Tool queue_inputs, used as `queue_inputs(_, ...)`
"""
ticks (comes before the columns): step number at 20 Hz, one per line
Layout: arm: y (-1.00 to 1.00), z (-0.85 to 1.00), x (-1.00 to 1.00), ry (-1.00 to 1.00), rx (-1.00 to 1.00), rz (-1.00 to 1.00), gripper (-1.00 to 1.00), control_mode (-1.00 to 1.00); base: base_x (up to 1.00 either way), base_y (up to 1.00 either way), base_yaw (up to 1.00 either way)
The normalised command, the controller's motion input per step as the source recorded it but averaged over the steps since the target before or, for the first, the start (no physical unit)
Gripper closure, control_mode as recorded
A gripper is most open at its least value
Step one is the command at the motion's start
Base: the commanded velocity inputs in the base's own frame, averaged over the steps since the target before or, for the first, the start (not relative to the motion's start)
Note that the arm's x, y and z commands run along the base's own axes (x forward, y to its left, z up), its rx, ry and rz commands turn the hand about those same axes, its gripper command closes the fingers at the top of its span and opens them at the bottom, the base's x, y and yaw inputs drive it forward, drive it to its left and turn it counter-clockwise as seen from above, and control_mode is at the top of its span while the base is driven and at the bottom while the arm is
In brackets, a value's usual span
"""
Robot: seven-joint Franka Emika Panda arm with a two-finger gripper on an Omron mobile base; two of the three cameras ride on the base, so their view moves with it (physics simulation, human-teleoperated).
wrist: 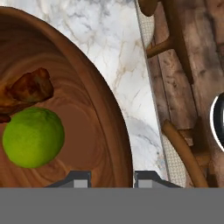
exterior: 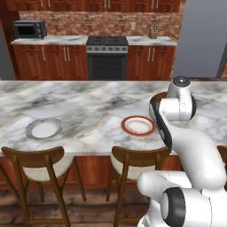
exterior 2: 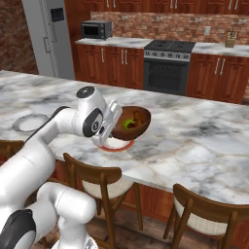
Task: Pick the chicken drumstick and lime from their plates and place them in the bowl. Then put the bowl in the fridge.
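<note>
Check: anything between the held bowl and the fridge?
Nothing visible blocks it. The gripper holds the bowl above the island counter; the fridge stands far left across open floor, doors shut.

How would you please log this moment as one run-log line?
claw: shut on bowl rim | bowl: lifted, tilted | lime, chicken drumstick: inside | plates: bare

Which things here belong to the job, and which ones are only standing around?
Job:
- bowl, lifted, claw shut on its rim
- lime and chicken drumstick, inside the bowl
- two plates
- fridge

Only around:
- microwave
- oven
- chairs
</note>
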Motion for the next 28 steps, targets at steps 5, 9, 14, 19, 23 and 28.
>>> queue_inputs(5, 0.4, 0.06, -0.16, -0.15, 0.09, -0.02, 1.0, -1.0, 0.0, 0.0, 0.0)
queue_inputs(9, 0.31, 0.05, -0.15, -0.16, 0.04, 0.0, 1.0, -1.0, 0.0, 0.0, 0.0)
queue_inputs(14, 0.28, 0.02, -0.04, -0.01, 0.03, 0.01, 1.0, -1.0, 0.0, 0.0, 0.0)
queue_inputs(19, 0.13, 0.01, 0.0, 0.03, 0.0, 0.03, 1.0, -1.0, 0.0, 0.0, 0.0)
queue_inputs(23, 0.0, 0.0, 0.0, 0.0, 0.0, 0.0, 1.0, -1.0, 0.0, 0.0, 0.0)
queue_inputs(28, 0.0, 0.0, 0.0, 0.0, 0.0, 0.0, 1.0, -1.0, 0.0, 0.0, 0.0)
